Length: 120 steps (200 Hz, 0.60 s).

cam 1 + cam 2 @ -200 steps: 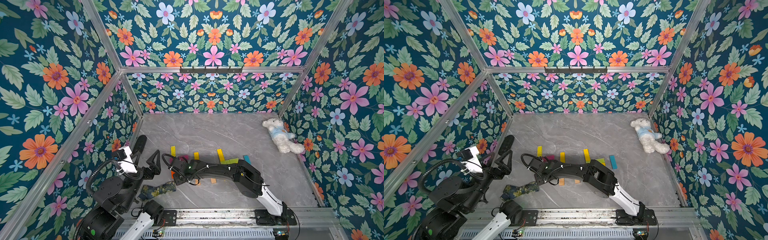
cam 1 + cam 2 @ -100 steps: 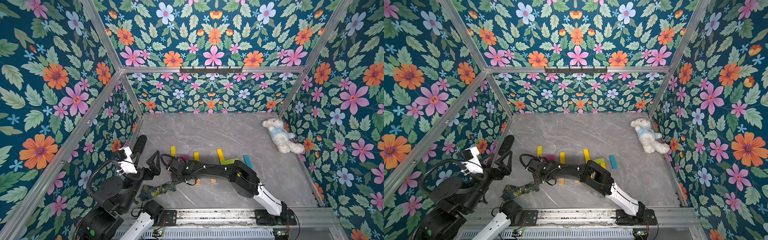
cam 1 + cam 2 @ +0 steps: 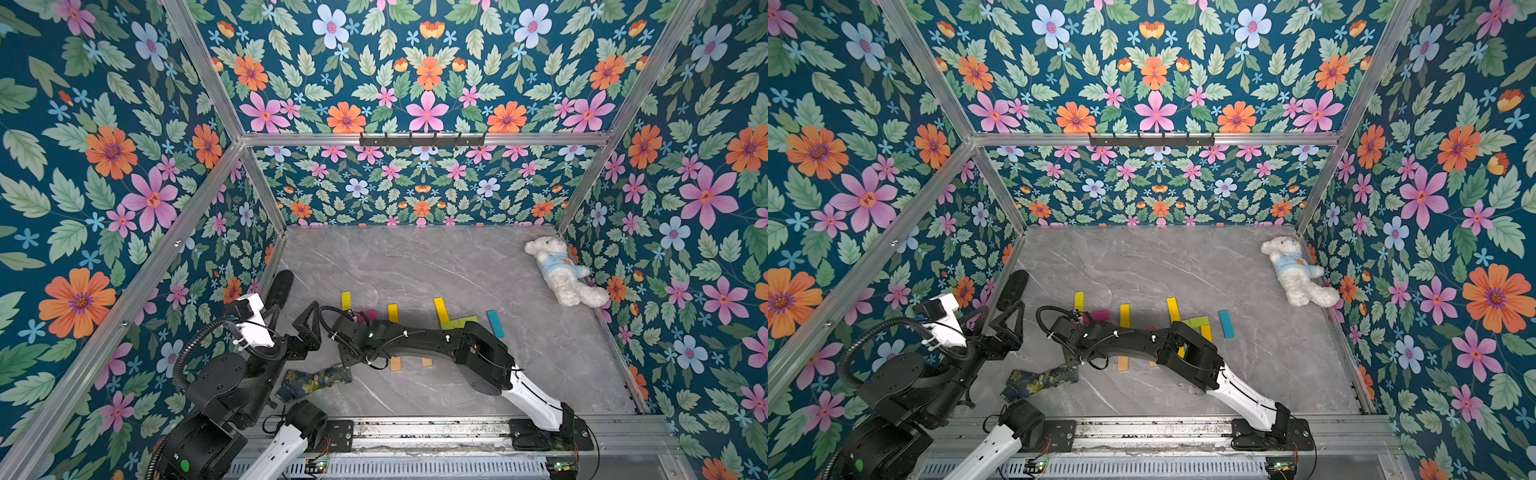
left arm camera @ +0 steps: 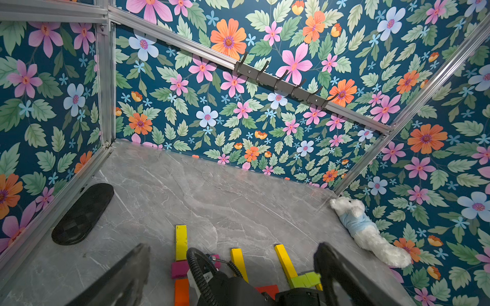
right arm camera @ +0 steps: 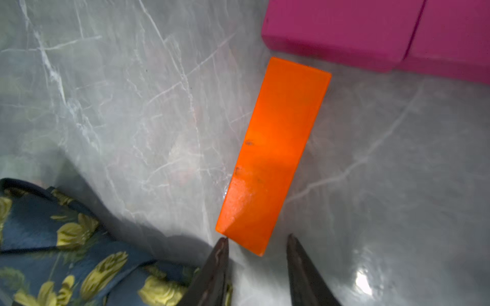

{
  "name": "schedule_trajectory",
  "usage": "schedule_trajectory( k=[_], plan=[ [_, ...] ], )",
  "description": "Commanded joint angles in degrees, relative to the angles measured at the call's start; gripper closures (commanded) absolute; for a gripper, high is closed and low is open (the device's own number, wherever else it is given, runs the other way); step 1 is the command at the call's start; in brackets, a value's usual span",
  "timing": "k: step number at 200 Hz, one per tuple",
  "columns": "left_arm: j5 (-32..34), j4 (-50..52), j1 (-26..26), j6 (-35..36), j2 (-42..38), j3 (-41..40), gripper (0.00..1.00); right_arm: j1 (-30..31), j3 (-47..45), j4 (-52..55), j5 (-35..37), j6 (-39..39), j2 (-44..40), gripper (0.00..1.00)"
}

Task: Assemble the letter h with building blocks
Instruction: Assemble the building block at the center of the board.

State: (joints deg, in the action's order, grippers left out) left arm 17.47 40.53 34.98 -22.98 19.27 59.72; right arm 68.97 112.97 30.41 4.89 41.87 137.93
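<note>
Building blocks lie flat on the grey marble table (image 3: 415, 257): yellow bars (image 3: 345, 301), (image 3: 392, 312), (image 3: 440, 309), a magenta one (image 3: 368, 313), lime (image 3: 461, 322), blue (image 3: 495, 323) and plain wood (image 3: 395, 363). In the right wrist view an orange block (image 5: 275, 153) lies beside magenta blocks (image 5: 344, 31). My right gripper (image 5: 257, 238) is open just short of the orange block's near end, and one fingertip (image 5: 222, 242) is at its corner. My left gripper (image 4: 230, 265) is wide open and holds nothing, raised near the left wall (image 3: 291, 320). My right arm hides several blocks.
A floral cloth (image 3: 316, 379) lies at the near left, close to my right gripper. A black oval pad (image 3: 280, 286) rests by the left wall. A white plush bear (image 3: 561, 270) lies at the far right corner. Patterned walls enclose the table.
My right arm has stretched a little further left and lower over the blocks. The left arm has not moved.
</note>
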Motion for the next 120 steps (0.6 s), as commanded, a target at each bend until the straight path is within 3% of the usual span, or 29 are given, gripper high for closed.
schedule_trajectory(
  k=[1,31,45,71,97,120],
  plan=[
    [0.5,-0.4,0.0,0.6,0.0,0.0,0.01,-0.2,0.2,2.6,1.0,0.8,0.5,0.60],
    [0.3,-0.4,0.0,0.7,-0.1,0.0,0.01,-0.4,-1.2,1.9,0.9,0.3,-0.4,0.60],
    [0.2,-0.4,0.0,0.7,-0.1,0.0,0.01,-0.4,-3.7,-0.2,1.0,-0.8,-2.4,0.54],
    [-0.6,-0.7,0.0,0.7,0.0,0.0,0.01,0.0,-11.0,-7.1,2.1,-3.6,-9.9,0.44],
    [-1.7,-2.1,0.0,0.8,0.0,-0.8,0.01,-0.6,-19.0,-9.1,5.4,-4.3,-19.2,0.43],
    [-1.5,-3.2,0.0,0.4,-0.2,-2.6,0.01,-5.1,-28.1,-5.9,7.7,-1.2,-28.6,0.43]
  ],
)
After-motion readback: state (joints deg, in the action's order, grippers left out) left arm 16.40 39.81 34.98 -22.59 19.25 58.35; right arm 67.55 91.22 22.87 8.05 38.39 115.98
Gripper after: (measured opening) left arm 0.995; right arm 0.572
